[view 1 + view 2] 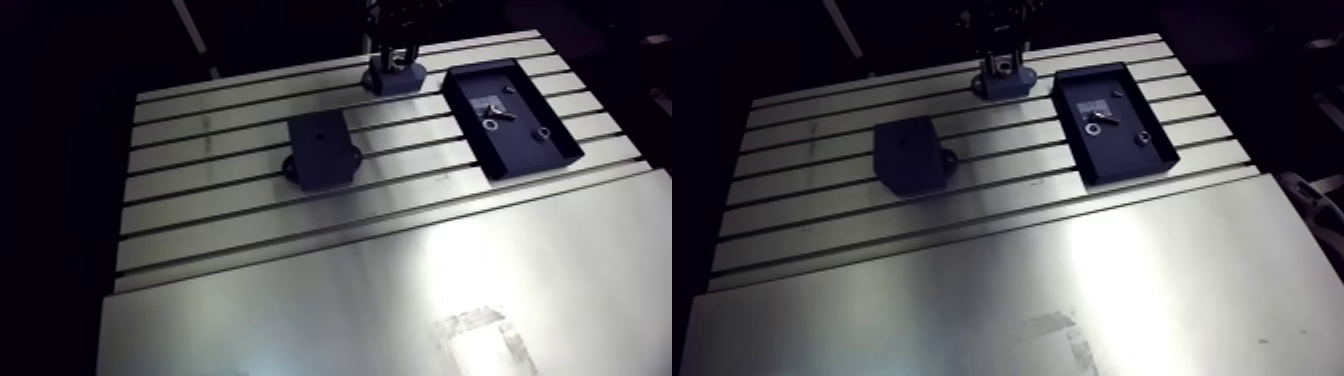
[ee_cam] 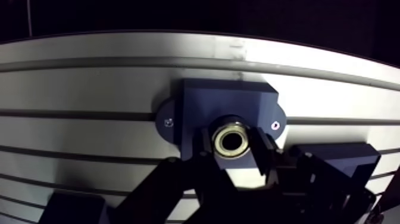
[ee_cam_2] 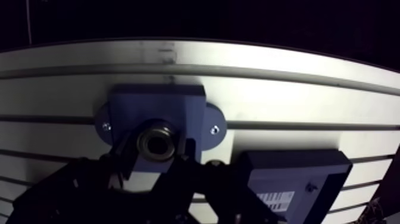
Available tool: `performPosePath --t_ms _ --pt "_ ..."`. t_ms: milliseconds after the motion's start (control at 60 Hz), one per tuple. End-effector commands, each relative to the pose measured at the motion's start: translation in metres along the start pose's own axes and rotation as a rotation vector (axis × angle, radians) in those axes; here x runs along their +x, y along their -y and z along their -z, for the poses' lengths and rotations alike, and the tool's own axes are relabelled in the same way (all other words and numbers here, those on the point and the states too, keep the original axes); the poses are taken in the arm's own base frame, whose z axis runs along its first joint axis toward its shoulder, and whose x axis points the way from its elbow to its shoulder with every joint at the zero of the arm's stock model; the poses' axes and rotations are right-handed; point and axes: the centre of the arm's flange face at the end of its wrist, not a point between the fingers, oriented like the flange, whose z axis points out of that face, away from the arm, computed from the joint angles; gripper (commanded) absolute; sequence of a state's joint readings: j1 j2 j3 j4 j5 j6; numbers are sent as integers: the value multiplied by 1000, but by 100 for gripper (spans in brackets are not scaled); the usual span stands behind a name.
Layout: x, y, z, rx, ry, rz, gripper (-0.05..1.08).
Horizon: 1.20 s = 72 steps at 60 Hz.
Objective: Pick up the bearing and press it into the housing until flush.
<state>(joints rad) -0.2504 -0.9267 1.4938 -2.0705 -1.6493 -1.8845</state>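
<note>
In the wrist view a metal ring bearing [image 2: 232,142] with a brass-coloured inner face is held between my two dark fingers [image 2: 262,152]. My gripper [image 2: 233,149] is shut on it. The bearing is right over the blue housing [image 2: 229,101], a block with two screwed side flanges on the slotted table. I cannot tell whether the bearing touches the housing's bore. In the arm view my gripper [image 1: 397,55] comes down onto the housing [image 1: 395,78] near the table's far edge.
A dark block [image 1: 322,150] with a small round part at its side stands mid-table, nearer than the housing. A dark open tray [image 1: 540,150] with a few small metal parts lies to the right. A smooth plate [image 1: 380,300] covers the near part of the table.
</note>
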Motion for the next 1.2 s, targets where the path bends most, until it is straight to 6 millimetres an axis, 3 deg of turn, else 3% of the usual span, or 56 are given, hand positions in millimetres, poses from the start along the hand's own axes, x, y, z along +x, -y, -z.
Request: performPosePath --t_ms 17,417,450,467,483,500,517,667,733,917,950,967,983,1000,1017,1033,1050,1117,1200 --pt "0 0 -5 2 7 1 58" --pt "1 1 -3 2 3 4 57" --pt "1 1 -3 2 3 1 52" --pt "1 1 -3 3 2 2 36" --pt "1 0 -1 4 0 1 13" --pt "1 0 -1 4 0 1 13" --pt "2 0 0 4 -2 2 2" --pt "2 0 11 -1 -16 4 0" --pt "0 -1 33 -6 -47 -1 0" --pt "-3 -3 57 -12 -64 -7 0" --pt "-4 -4 58 -9 -60 -8 4" --pt "-5 -5 58 -5 -56 -9 23" --pt "-5 -5 58 -1 -55 -16 56" --pt "-5 -5 58 -1 -55 -16 56" --pt "-5 -7 57 6 -54 -22 81" --pt "-5 -7 57 6 -54 -22 81" --pt "-6 -5 53 12 -50 -14 95" --pt "-7 -5 48 17 -39 -28 107" --pt "-8 -6 46 13 -30 -43 108"
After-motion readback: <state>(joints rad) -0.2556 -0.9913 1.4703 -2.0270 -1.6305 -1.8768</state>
